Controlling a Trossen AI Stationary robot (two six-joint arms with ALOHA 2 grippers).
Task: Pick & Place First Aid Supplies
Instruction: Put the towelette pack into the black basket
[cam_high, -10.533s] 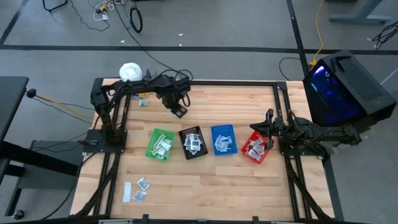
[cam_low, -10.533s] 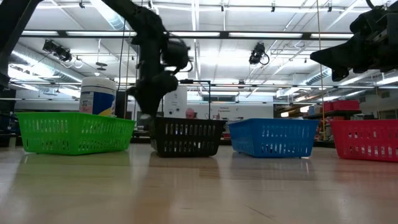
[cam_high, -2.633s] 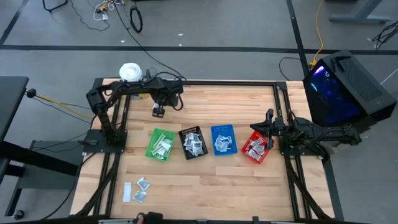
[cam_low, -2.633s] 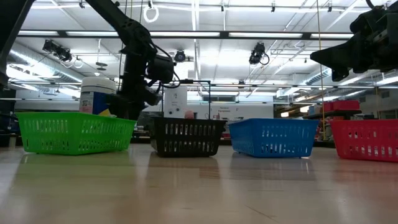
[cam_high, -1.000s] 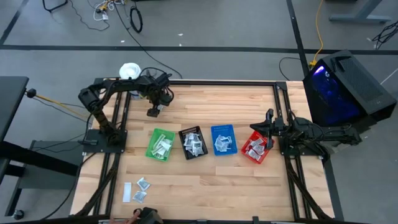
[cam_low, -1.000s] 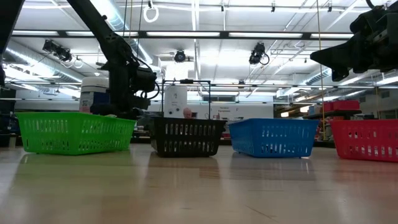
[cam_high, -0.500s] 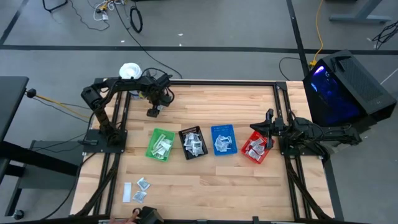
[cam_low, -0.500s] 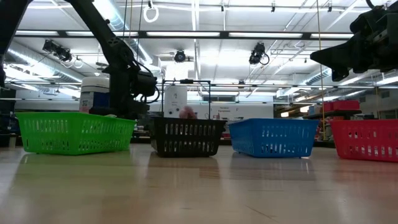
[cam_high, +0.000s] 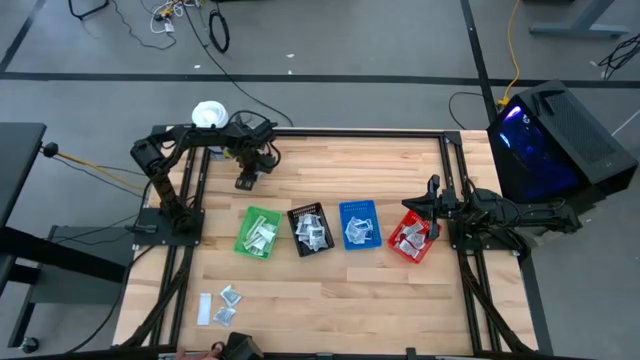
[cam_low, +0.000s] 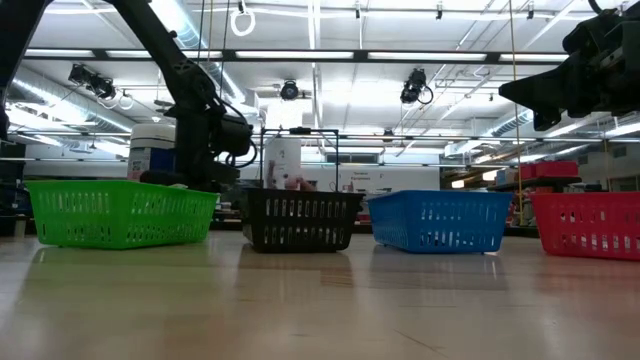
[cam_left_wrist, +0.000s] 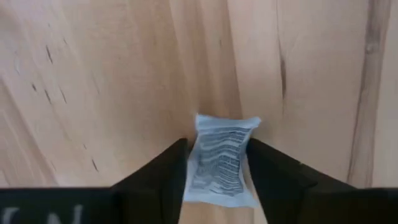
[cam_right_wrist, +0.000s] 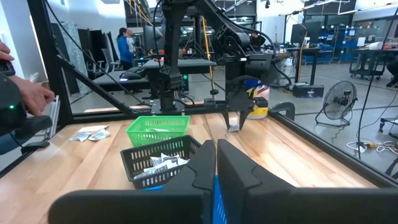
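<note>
The left gripper (cam_high: 244, 181) is down at the far left of the table (cam_high: 400, 300), beyond the green bin (cam_high: 258, 232). A small white printed sachet (cam_left_wrist: 221, 158) lies between its fingers (cam_left_wrist: 158, 177) — both pressed against its sides, gripping it on the wood. The right gripper (cam_right_wrist: 216, 163) waits at the right, above the red bin (cam_high: 412, 238) — fingers closed, holding nothing.

white black-printed sachet (cam_left_wrist: 221, 160), pale wood table (cam_left_wrist: 112, 74)

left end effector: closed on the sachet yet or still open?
Closing on it. In the left wrist view the left end effector has both fingers against the sides of the white sachet, which bows between them and lies on the table.
</note>
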